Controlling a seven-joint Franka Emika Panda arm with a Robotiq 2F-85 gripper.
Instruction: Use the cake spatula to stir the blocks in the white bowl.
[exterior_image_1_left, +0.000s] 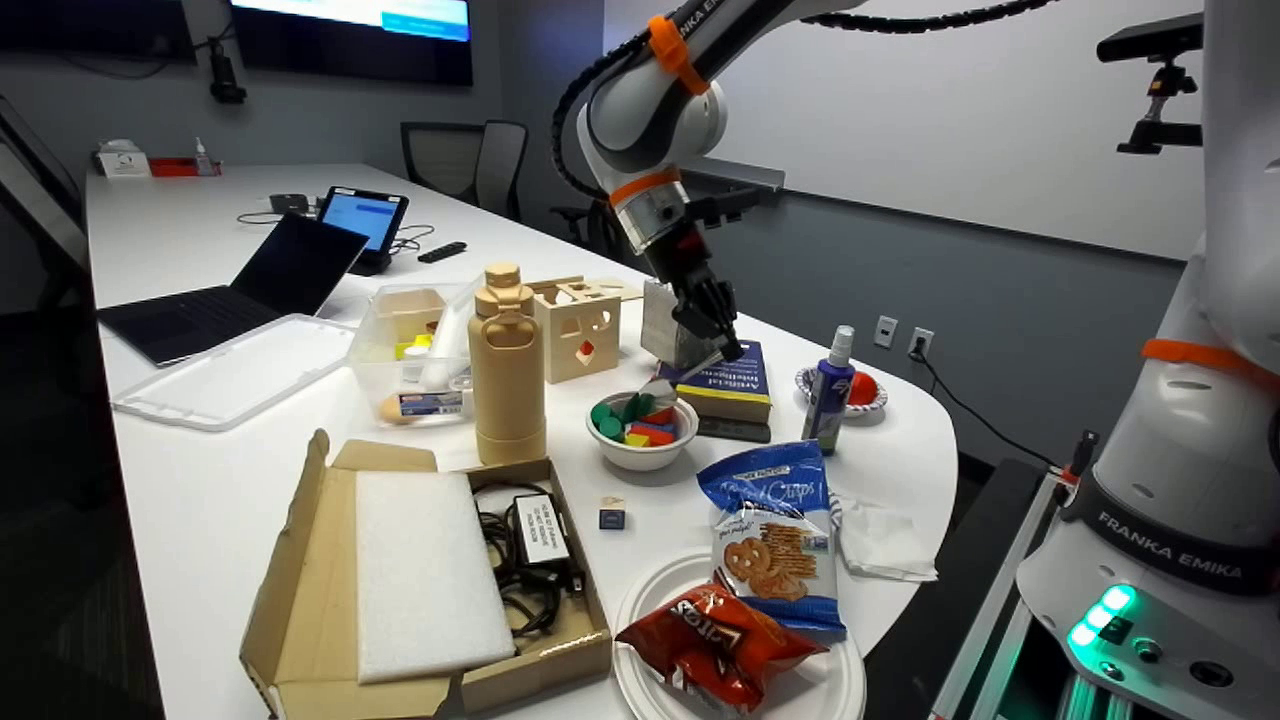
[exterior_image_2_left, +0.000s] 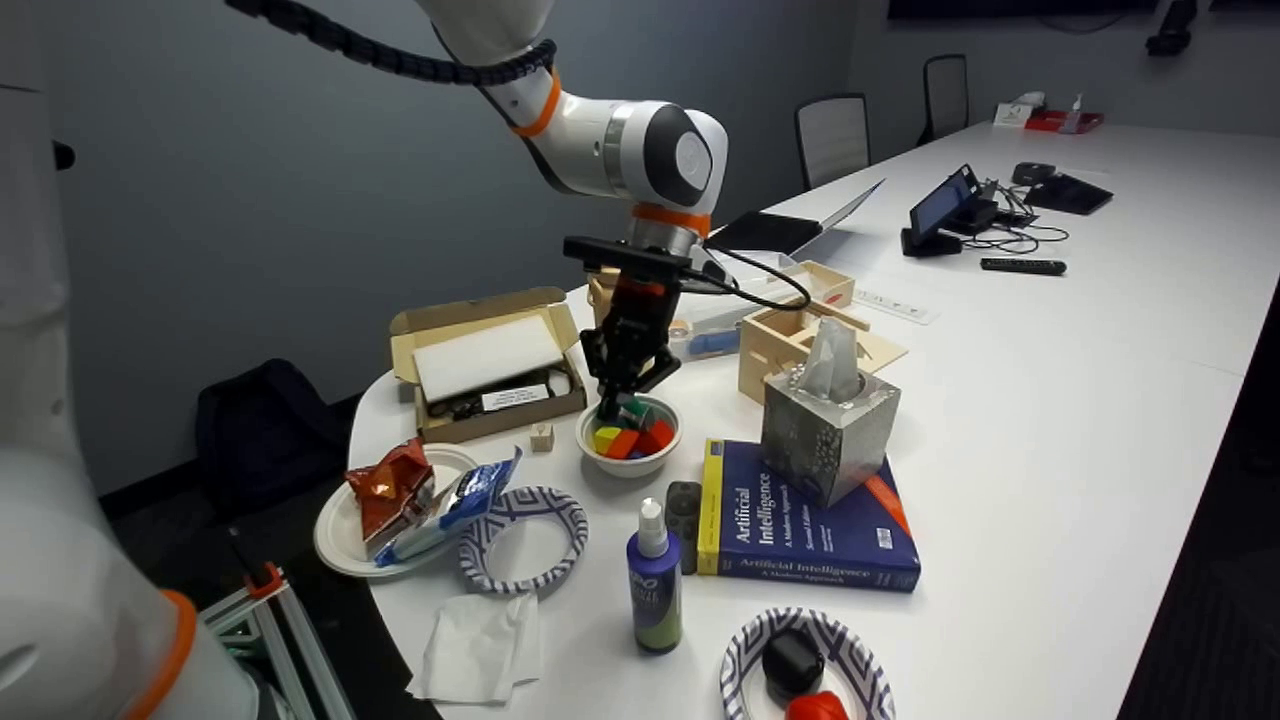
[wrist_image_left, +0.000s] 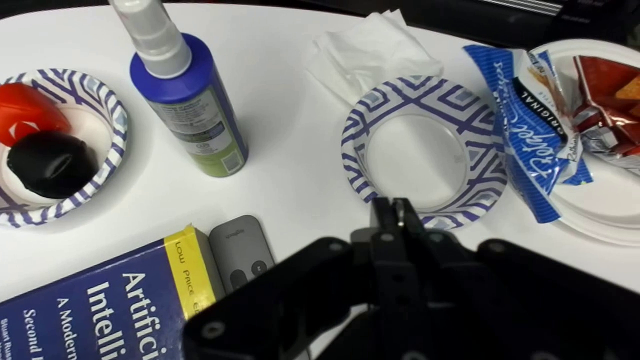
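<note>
The white bowl (exterior_image_1_left: 642, 460) stands on the table and also shows in an exterior view (exterior_image_2_left: 628, 470). It holds several blocks (exterior_image_1_left: 655, 437), red, green, yellow and blue (exterior_image_2_left: 622, 443). My gripper (exterior_image_1_left: 731, 348) is shut on the thin metal handle of the cake spatula (exterior_image_1_left: 695, 368). The spatula slants down from the fingers, and its blade reaches into the bowl among the blocks. My gripper (exterior_image_2_left: 608, 408) hides most of the spatula in that exterior view. In the wrist view the fingertips (wrist_image_left: 397, 207) pinch a thin shiny strip of handle; the bowl and blocks are out of view there.
A book (exterior_image_2_left: 800, 520) with a tissue box (exterior_image_2_left: 830, 430) on it, a remote (exterior_image_2_left: 683, 525) and a spray bottle (exterior_image_2_left: 655, 590) stand near the bowl. A tan bottle (exterior_image_1_left: 508, 380), an open cardboard box (exterior_image_1_left: 535, 680), a small cube (exterior_image_1_left: 612, 515) and snack bags (exterior_image_1_left: 775, 540) are also close.
</note>
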